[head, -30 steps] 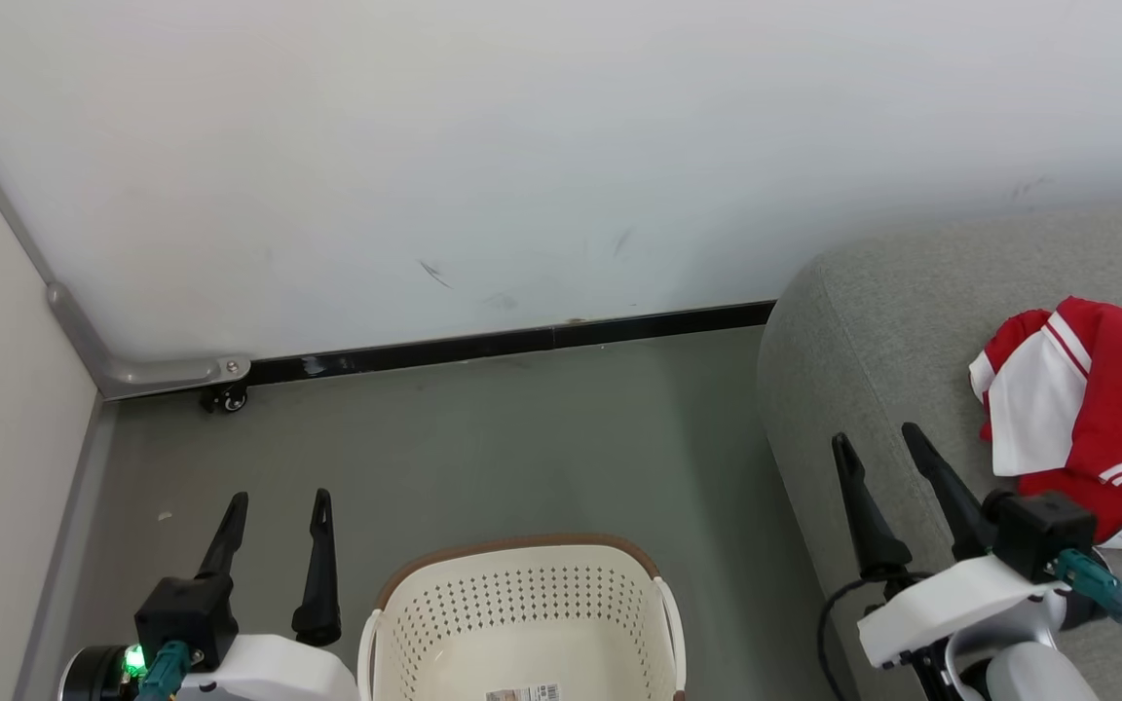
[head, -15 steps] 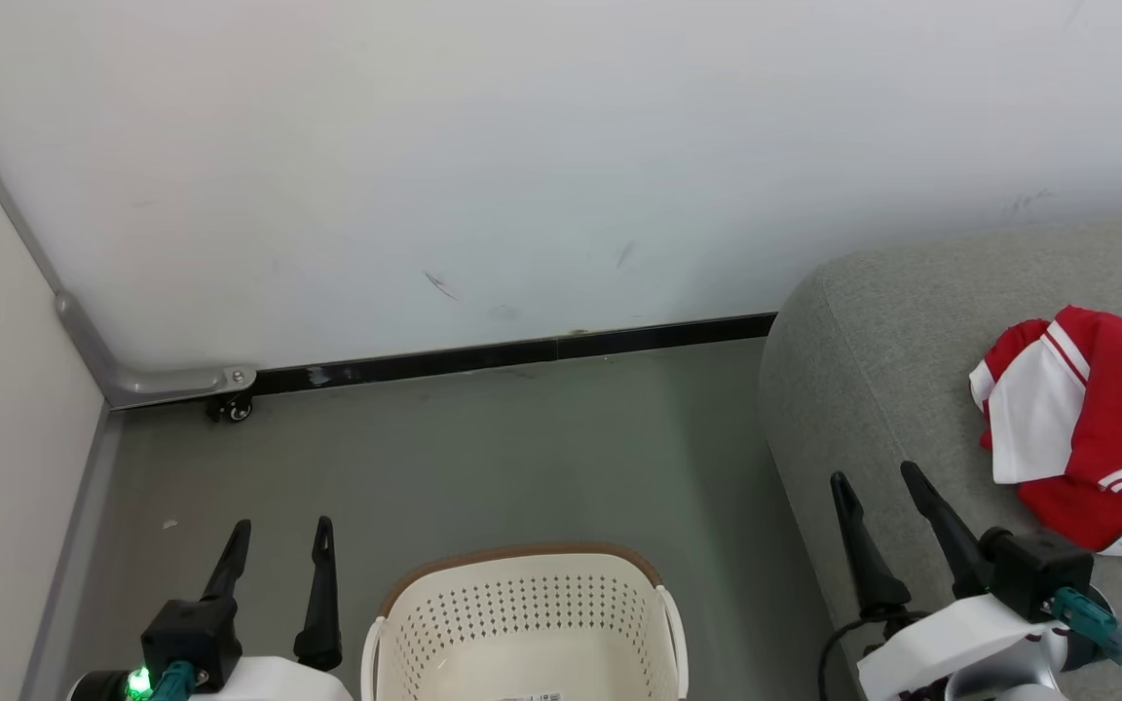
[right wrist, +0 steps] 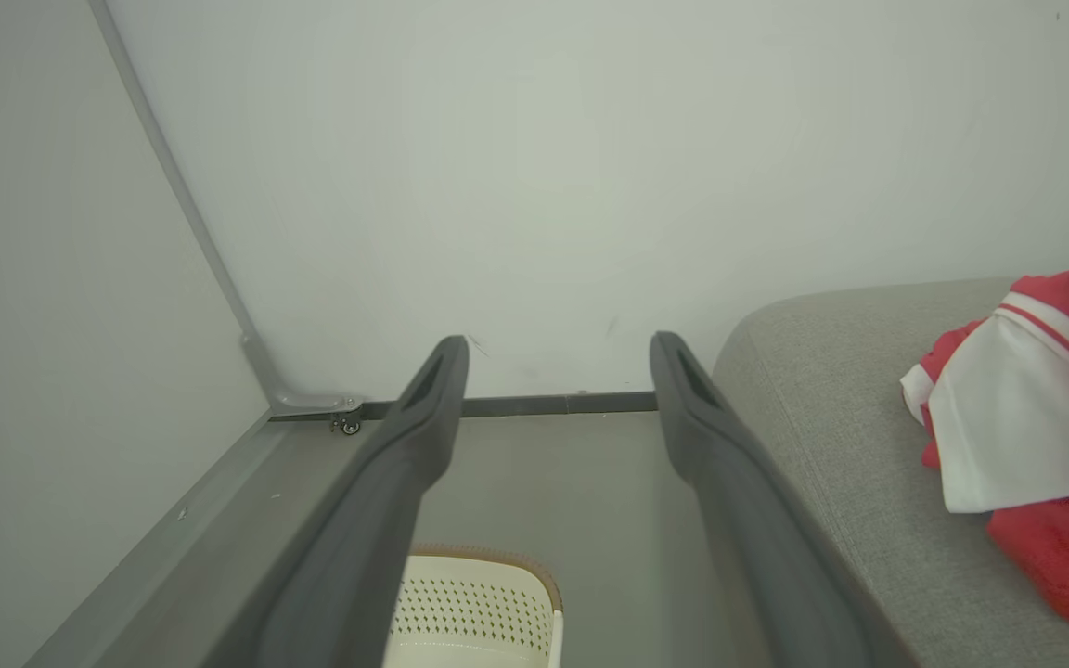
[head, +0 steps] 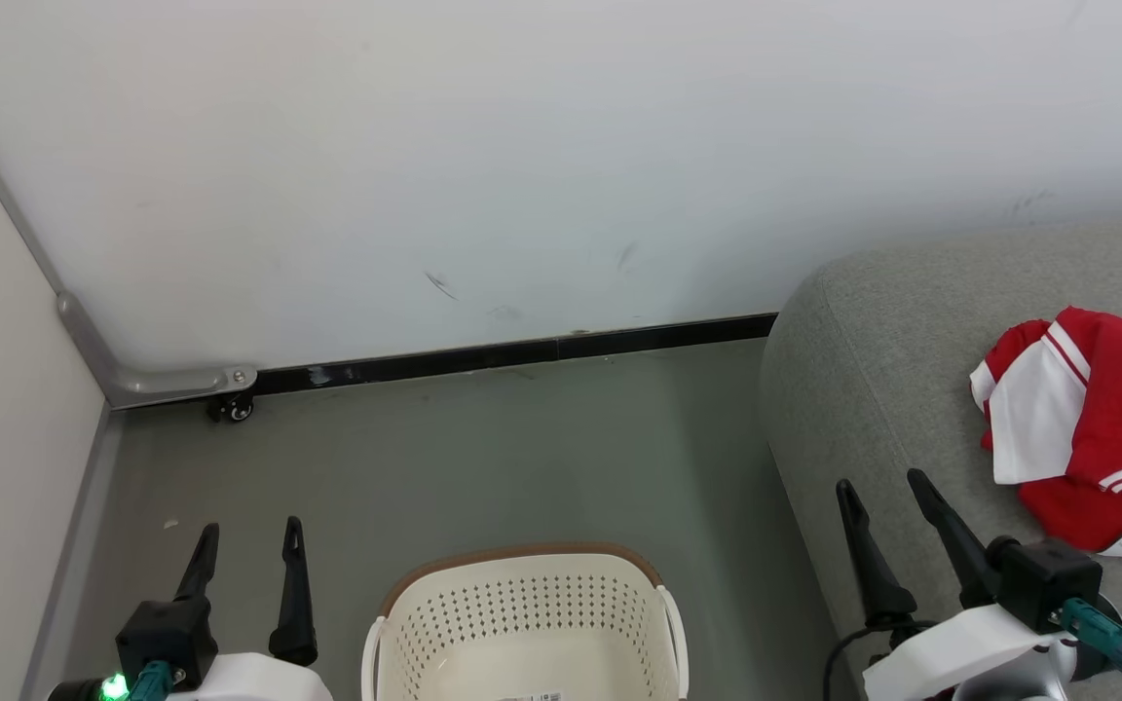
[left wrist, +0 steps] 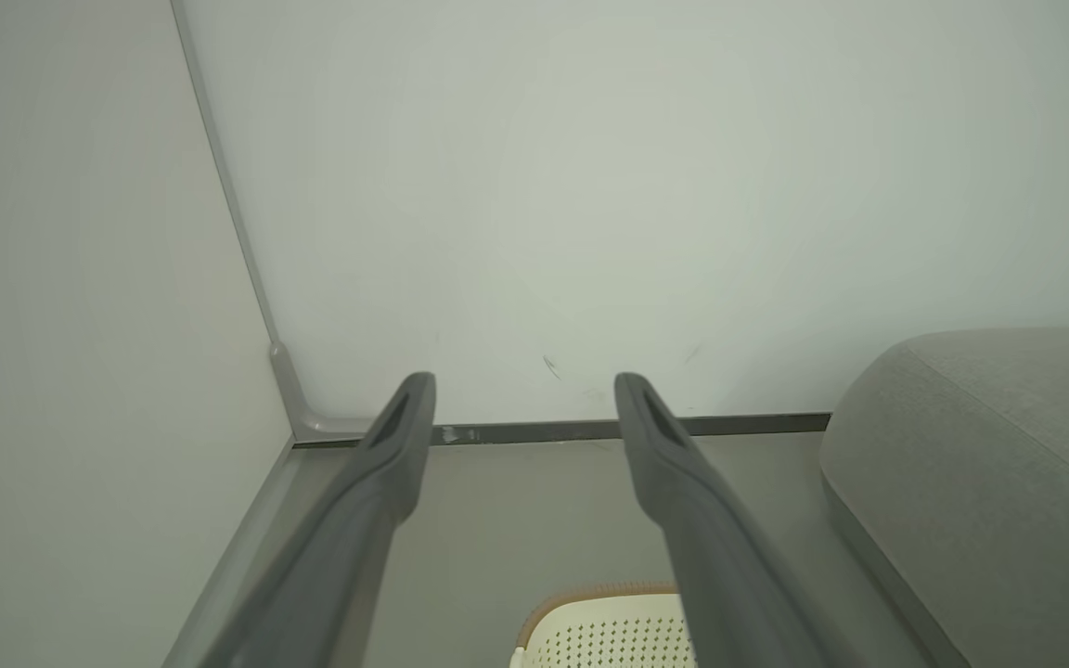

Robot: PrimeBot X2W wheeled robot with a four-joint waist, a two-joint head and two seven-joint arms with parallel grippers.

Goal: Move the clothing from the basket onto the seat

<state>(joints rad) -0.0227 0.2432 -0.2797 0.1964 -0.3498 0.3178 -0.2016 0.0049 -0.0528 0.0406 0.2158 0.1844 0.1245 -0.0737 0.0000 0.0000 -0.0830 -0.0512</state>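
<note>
clothing (head: 1121, 409) on seat (head: 873, 389), floor (head: 522, 458) between basket (head: 522, 596) and wall (head: 522, 146)

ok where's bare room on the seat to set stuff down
On the seat, bare from its rounded left edge to the clothing; the floor between the basket and the baseboard too. Crowded: the seat's right side, under the clothing.

We were in what looked like a bare test room: plain white walls (head: 522, 146), a little wheel (head: 232, 409) under one, grey floor (head: 473, 458), one sofa (head: 873, 370).
</note>
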